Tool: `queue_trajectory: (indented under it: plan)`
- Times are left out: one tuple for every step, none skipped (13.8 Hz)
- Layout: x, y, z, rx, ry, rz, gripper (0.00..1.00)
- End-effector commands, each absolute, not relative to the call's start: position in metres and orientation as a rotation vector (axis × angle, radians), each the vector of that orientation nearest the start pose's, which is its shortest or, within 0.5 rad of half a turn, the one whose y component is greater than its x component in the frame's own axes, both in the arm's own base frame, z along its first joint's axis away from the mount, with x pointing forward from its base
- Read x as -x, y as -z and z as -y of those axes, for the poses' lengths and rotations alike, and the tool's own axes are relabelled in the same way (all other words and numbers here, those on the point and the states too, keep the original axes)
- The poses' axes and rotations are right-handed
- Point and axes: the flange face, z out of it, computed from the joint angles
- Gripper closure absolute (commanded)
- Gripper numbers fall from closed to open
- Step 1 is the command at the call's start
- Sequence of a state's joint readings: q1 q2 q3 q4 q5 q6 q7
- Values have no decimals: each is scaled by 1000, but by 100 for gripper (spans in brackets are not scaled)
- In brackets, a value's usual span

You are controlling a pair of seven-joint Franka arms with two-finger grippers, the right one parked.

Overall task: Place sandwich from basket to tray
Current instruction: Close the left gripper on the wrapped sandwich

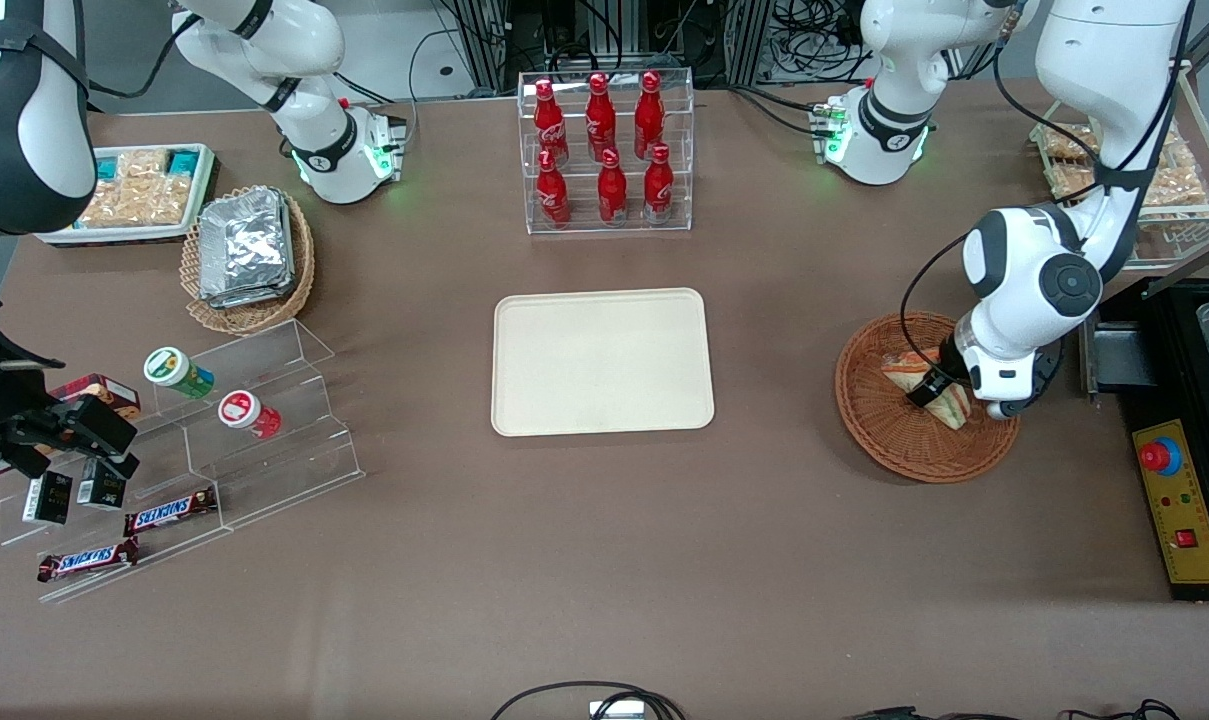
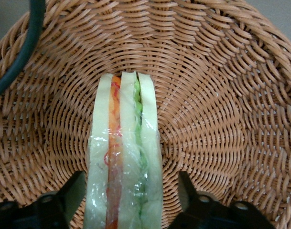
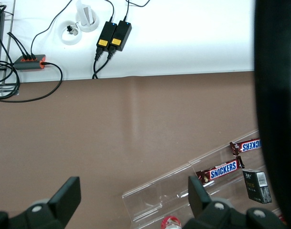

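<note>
The sandwich (image 1: 952, 407) (image 2: 123, 157), a plastic-wrapped wedge of pale bread with orange, red and green layers, lies in the round reddish-brown wicker basket (image 1: 879, 420) (image 2: 221, 119) toward the working arm's end of the table. My gripper (image 1: 930, 388) (image 2: 131, 191) is down in the basket, open, with one black finger on each side of the wedge. A strip of wicker shows between one finger (image 2: 189, 191) and the bread. The other finger (image 2: 73, 193) stands close against the wrap. The cream-beige tray (image 1: 604, 362) lies flat at the table's middle with nothing on it.
A clear rack of red bottles (image 1: 604, 150) stands farther from the camera than the tray. Toward the parked arm's end are a smaller basket of foil packets (image 1: 249, 255), a white bin of snacks (image 1: 134, 190) and an acrylic stepped shelf (image 1: 214, 430). A yellow control box (image 1: 1179, 500) sits beside the wicker basket.
</note>
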State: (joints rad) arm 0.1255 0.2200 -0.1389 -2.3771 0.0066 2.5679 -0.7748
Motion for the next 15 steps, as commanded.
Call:
queue_trajectory:
  plan:
    - [-503,-233,8,2926,-25,1185,100]
    - [-502,-232,8,2928,-27,1178,100]
    - [-503,-233,8,2929,-29,1173,100]
    - [-503,-236,8,2931,-24,1171,100]
    - [-505,-241,8,2934,-19,1162,100]
    - [-505,-245,8,2929,-47,1149,100]
    - [-508,-258,8,2938,-56,1109,100]
    - [-509,-270,8,2943,-62,1078,100]
    - [-509,-284,10,2958,-36,1040,100]
    - [-510,-297,13,2974,0,1010,100]
    - [-512,-306,17,2983,25,993,100]
    - [-516,-316,25,2992,26,966,100]
    - [-521,-325,42,3003,1,918,100]
    - [-526,-335,60,3014,-17,868,100]
    - [-528,-342,75,3028,-15,827,100]
